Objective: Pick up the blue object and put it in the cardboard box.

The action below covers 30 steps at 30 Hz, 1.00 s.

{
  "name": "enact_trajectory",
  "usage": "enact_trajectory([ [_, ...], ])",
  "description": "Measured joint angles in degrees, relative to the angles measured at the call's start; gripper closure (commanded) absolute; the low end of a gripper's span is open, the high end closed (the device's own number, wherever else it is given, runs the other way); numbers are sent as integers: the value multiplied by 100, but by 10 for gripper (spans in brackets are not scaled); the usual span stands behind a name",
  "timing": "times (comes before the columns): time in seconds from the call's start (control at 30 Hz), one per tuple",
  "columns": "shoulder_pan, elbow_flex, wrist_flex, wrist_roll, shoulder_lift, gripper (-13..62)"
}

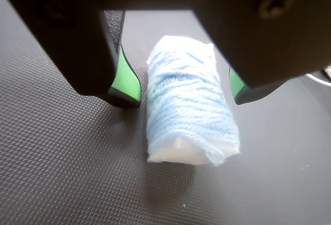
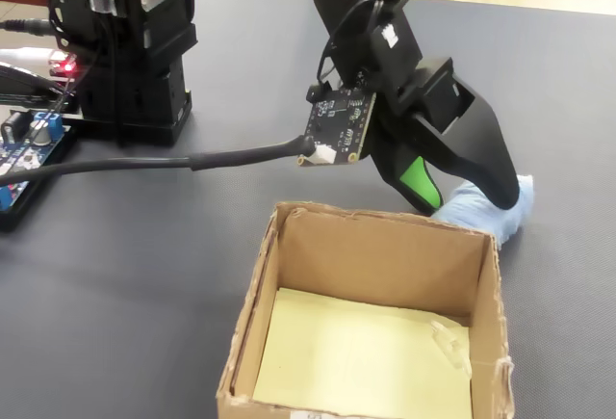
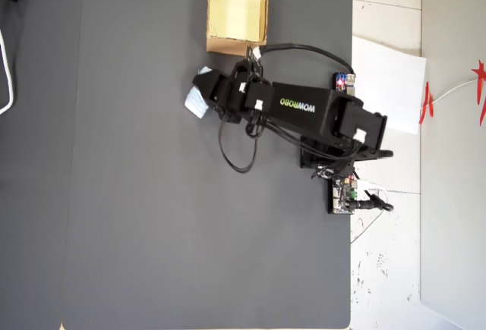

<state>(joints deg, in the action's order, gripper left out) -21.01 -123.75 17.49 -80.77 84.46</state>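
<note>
The blue object [image 1: 191, 106] is a small pale blue yarn-wrapped bundle lying on the dark mat. In the wrist view it lies lengthwise between my jaws. My gripper [image 1: 184, 94] is open and straddles it, with a gap showing between the bundle and each green-padded finger [image 1: 128, 80]. In the fixed view my gripper [image 2: 462, 193] is lowered over the blue object [image 2: 520, 197], which pokes out to the right. The cardboard box [image 2: 375, 246] stands just in front, with a pale yellow bottom. Overhead, the blue object [image 3: 195, 103] lies just below and left of the cardboard box [image 3: 235, 45].
The arm's base and a circuit board [image 2: 29, 144] stand at the left in the fixed view, and a thick cable [image 2: 173, 163] runs across the mat. Overhead, a white paper sheet [image 3: 387, 80] lies off the mat's right edge.
</note>
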Motion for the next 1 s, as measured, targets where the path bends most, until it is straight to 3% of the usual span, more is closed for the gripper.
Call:
enact_trajectory([
  [0.13, -88, 158, -9, -44, -193, 193],
  [0.43, -185, 141, -527, -70, -325, 443],
  [0.67, -185, -624, -1802, -606, 167, 442],
  [1.0, -141, -1723, -3067, -809, 1960, 442],
])
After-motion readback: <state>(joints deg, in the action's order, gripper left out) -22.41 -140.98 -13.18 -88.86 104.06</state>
